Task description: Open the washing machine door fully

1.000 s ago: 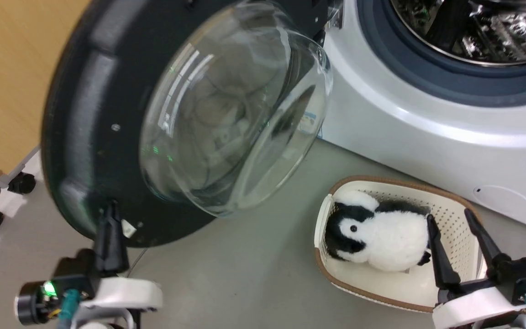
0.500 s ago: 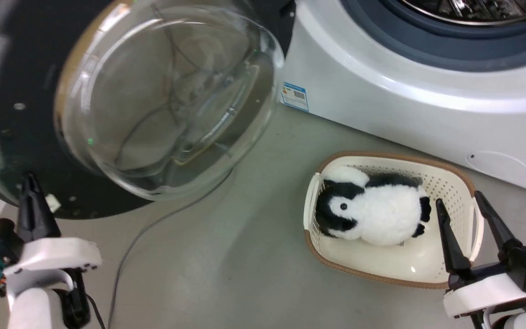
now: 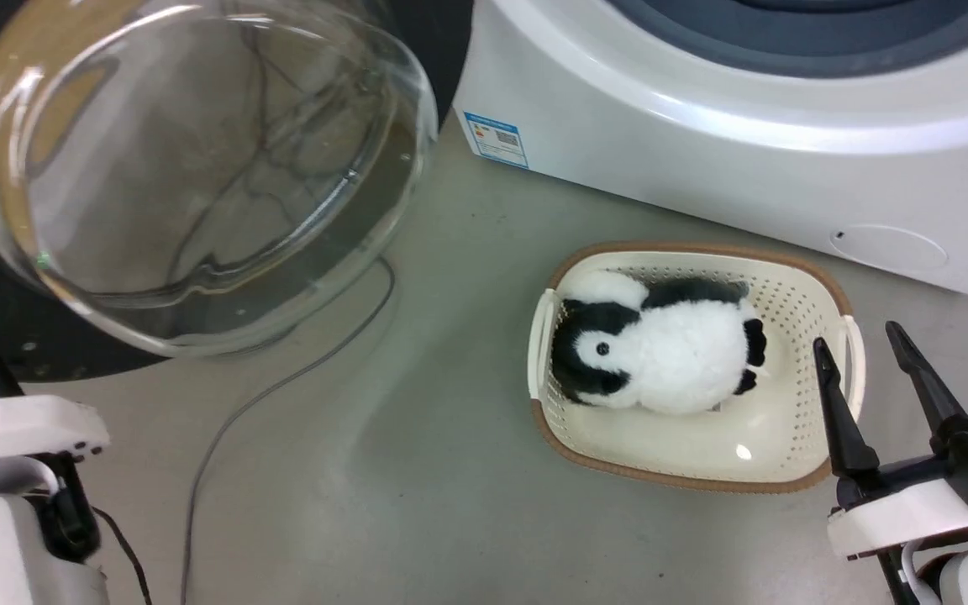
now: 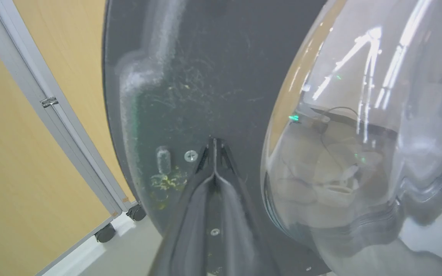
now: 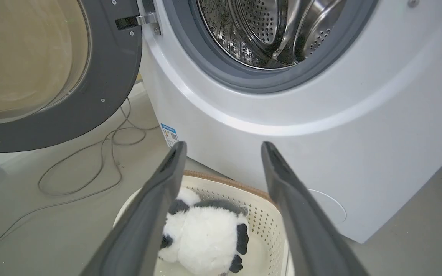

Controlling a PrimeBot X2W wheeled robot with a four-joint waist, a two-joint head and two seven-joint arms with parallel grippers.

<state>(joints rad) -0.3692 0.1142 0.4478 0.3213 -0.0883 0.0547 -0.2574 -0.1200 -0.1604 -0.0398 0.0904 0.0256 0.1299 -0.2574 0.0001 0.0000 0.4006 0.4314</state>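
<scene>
1. Left gripper [image 4: 214,143]: jaws clenched tip to tip, grasping nothing.
2. Washing machine door [image 4: 190,76]: directly ahead of the left jaws, with its black inner face square across their line. The tips are at its surface beside a screw [image 4: 190,155]; whether they touch it or stop just short cannot be told. The glass bowl [image 4: 359,134] bulges to the right of those jaws. The disc has no long axis; it pivots on its hinge [image 5: 144,19] at the edge farthest from the left jaws. The left arm is much the nearer, so any further swing looks like a push along its fingers.
3. Right gripper [image 5: 223,145]: jaws released and spread wide, empty, well apart from the door.
4. Laundry basket [image 3: 702,248] with plush penguin [image 3: 660,353]: just below and ahead of the right jaws.
5. Cable [image 3: 282,386]: on the floor between the 2 grippers.
6. Drum [image 5: 274,30]: beyond the right jaws, exposed.
7. Wheeled partition [image 4: 14,153]: past the door's rim, left of the left jaws.
8. Hard to make out: the door's outer face is turned away, its rim is cut off in the head view, and the remaining swing is unclear.
</scene>
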